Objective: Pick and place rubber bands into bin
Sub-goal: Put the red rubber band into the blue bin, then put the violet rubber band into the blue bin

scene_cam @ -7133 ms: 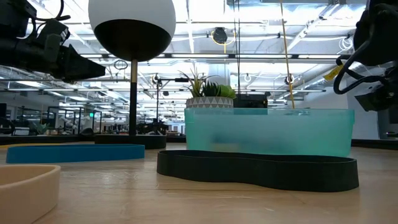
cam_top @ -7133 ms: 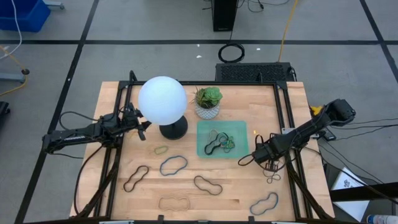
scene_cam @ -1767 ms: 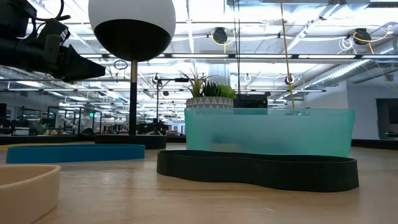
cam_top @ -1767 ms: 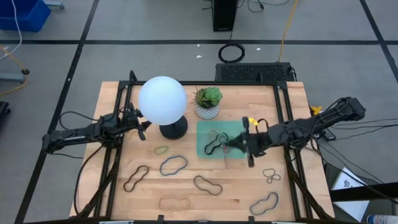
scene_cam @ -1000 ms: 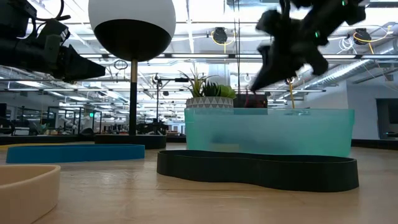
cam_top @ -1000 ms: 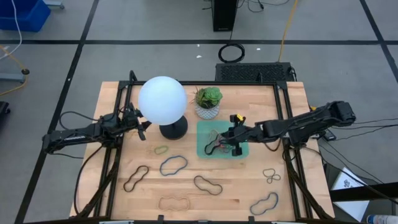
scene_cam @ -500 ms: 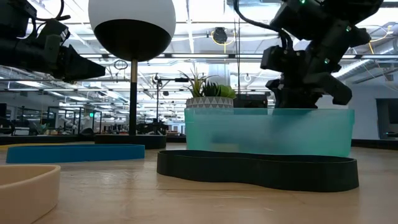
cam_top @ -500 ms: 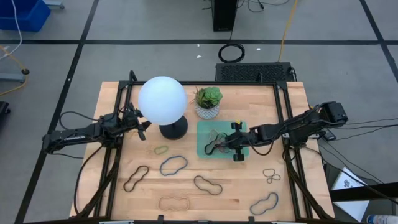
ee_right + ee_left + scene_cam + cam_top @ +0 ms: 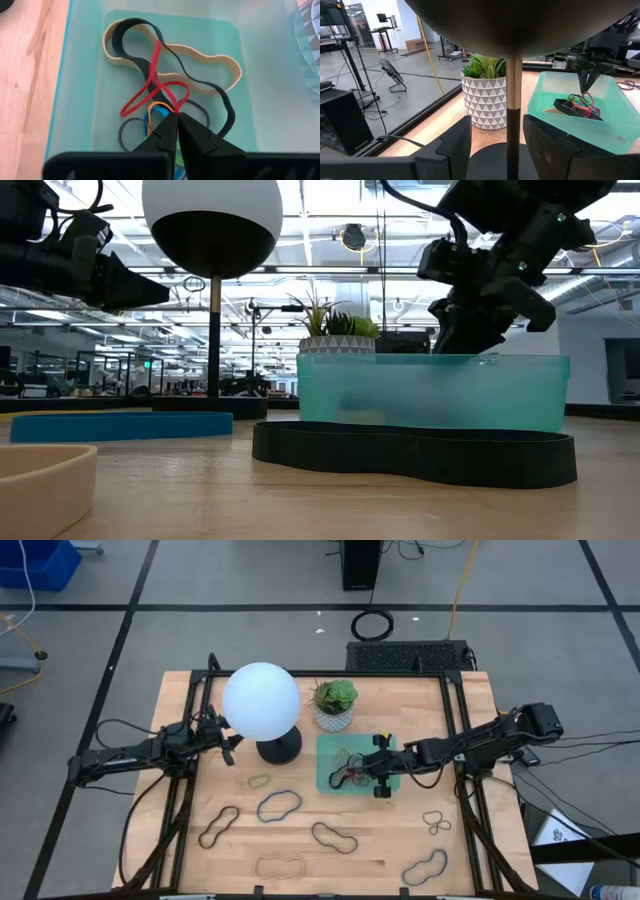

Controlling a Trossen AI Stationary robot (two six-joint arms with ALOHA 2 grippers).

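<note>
The mint-green bin (image 9: 392, 752) sits at the table's centre right, and it also shows in the low view (image 9: 430, 392). In it lie tan (image 9: 220, 60), black (image 9: 135, 45), blue and orange rubber bands. My right gripper (image 9: 176, 116) reaches into the bin from the right (image 9: 364, 772) and is shut on a red rubber band (image 9: 152, 75). My left gripper (image 9: 237, 745) waits open by the globe lamp (image 9: 262, 700). Its fingers point sideways at the lamp's stem (image 9: 512, 110). Several more bands lie flat on the table, among them a blue one (image 9: 279, 805) and a black one (image 9: 334, 837). My right gripper pinches the red band at its near loop (image 9: 171, 107) between the two fingertips. The fingers slant down into the bin from the table's right side. The rest of the band lies slack across the black and tan bands on the bin's floor.
A small white plant pot (image 9: 334, 705) stands just behind the bin. The lamp's base (image 9: 278, 748) is to the bin's left. More loose bands lie near the front edge (image 9: 279, 866) and front right (image 9: 425, 866), and a thin one lies at the right (image 9: 436, 823).
My right gripper has come across from the table's right side to the bin, tipping its fingers downward. It has closed on the red band, which now lies on the bands in the bin.
</note>
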